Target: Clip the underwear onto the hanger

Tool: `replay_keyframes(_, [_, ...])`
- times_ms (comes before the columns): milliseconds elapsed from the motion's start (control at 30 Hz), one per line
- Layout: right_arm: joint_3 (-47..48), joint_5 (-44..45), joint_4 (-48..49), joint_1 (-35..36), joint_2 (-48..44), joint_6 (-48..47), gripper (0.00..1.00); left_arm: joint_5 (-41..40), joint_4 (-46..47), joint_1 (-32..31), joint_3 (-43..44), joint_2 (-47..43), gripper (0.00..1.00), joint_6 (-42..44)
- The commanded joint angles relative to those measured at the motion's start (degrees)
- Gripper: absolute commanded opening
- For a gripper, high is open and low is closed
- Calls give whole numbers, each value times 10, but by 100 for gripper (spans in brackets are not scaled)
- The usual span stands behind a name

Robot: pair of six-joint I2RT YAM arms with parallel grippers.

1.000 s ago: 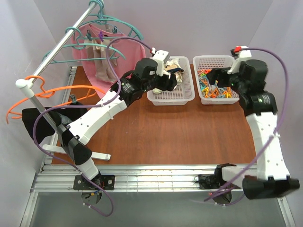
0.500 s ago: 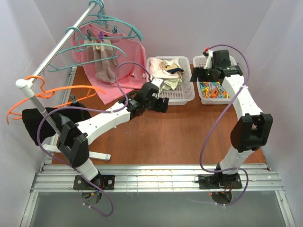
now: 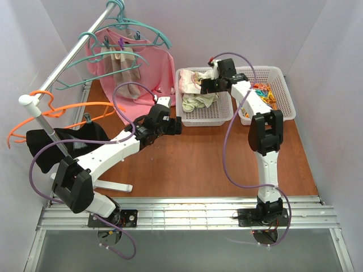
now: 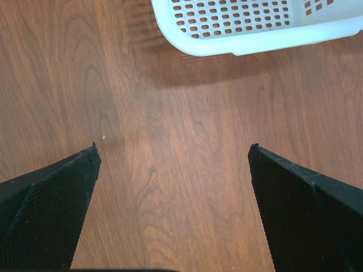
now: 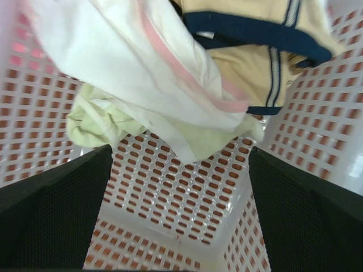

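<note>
Two arms. Left end effector [image 4: 173, 170] gapes wide over bare brown worktop [image 3: 198, 164], withdrawn from the clothes basket [image 3: 207, 117]. Right end effector [image 5: 178, 187], wide, has swung from the peg basket [image 3: 286, 96] to above the underwear [image 5: 99, 119] at twelve o'clock. Three teal hangers, the hanger [image 3: 156, 31] among them, eleven o'clock; lilac walls

Robotics laboratory test cell. Plain pale walls [image 3: 238, 28] enclose a small wooden table [image 3: 198, 164] on three sides. A slotted aluminium rail [image 3: 187, 212] along the near edge carries the bases of two white-and-black robot arms, left [image 3: 113, 148] and right [image 3: 266, 158], each trailing loose purple cables [image 3: 231, 153]. The household items are staged props: a metal clothes rail [image 3: 62, 67] with plastic hangers [image 3: 148, 26], a white perforated laundry basket [image 3: 204, 120], and a second basket [image 3: 287, 97] of coloured clothes pegs [image 3: 265, 93].
</note>
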Motion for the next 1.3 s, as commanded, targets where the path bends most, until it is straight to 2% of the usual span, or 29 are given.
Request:
replay_keyframes(0, [32, 22, 30, 9, 38, -10, 87, -9, 5, 4, -2, -22, 96, -10])
replay_keyframes(267, [28, 55, 57, 24, 86, -14, 83, 1, -2, 8, -3, -19, 95, -13])
replay_keyframes(533, [11, 112, 66, 37, 116, -16, 73, 5, -2, 10, 10, -7, 96, -6])
replay_keyframes(567, [11, 113, 69, 38, 119, -16, 67, 6, -3, 11, 12, -7, 95, -5])
replay_keyframes(667, [12, 125, 71, 41, 127, -17, 59, 10, -3, 12, 14, -8, 95, -3])
replay_keyframes(833, [-15, 147, 69, 45, 135, -16, 50, 16, -4, 15, 9, -8, 96, -2])
replay_keyframes(933, [-21, 151, 64, 45, 135, -15, 39, 14, -4, 17, 9, -8, 95, -3])
replay_keyframes(1033, [-19, 157, 62, 45, 126, -15, 16, 12, -4, 18, 7, -11, 95, -4])
replay_keyframes(1067, [-18, 159, 61, 45, 122, -17, 3, 11, -4, 18, 4, -13, 95, -4])
replay_keyframes(1267, [-23, 161, 56, 47, 79, -19, 1, 5, -2, 18, -9, -27, 95, -10])
